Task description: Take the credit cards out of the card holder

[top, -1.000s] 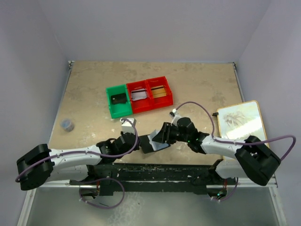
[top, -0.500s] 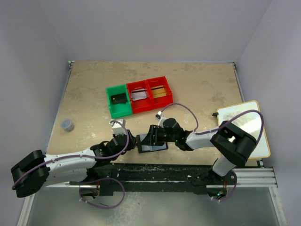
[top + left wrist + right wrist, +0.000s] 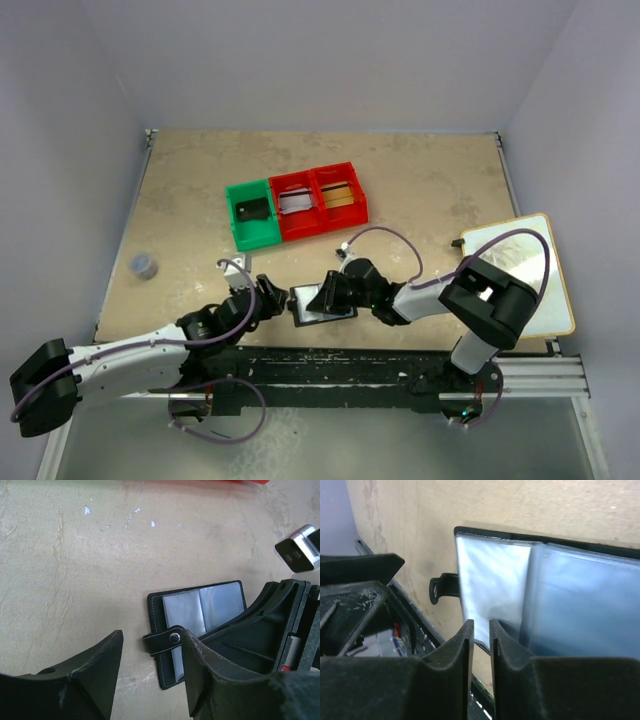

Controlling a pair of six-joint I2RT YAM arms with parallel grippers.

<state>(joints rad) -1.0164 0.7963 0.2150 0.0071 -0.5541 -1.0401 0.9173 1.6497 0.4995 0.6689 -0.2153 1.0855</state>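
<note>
While the left gripper is hanging low over the table, its jaws are standing apart, and the snap tab of the card holder is lying in the gap between them without being pinched. The right gripper is reaching in from the other side. Its jaws are standing almost together with only a thin slit between them at the edge of a clear sleeve. Whether they are actually nipping that sleeve, I cannot tell.

The card holder is lying opened out flat on the table close to the near edge, between the two grippers. Its pale grey-blue sleeves are facing up and its tab is pointing toward the left arm.

Farther back, well apart from the holder, three bins are sitting side by side in a row. The credit cards are resting inside them: a dark one in the green bin, a silver-grey one in the middle red bin, and a gold-brown one in the right red bin. A small grey object is sitting near the left edge, and a pale framed board is lying at the right.
</note>
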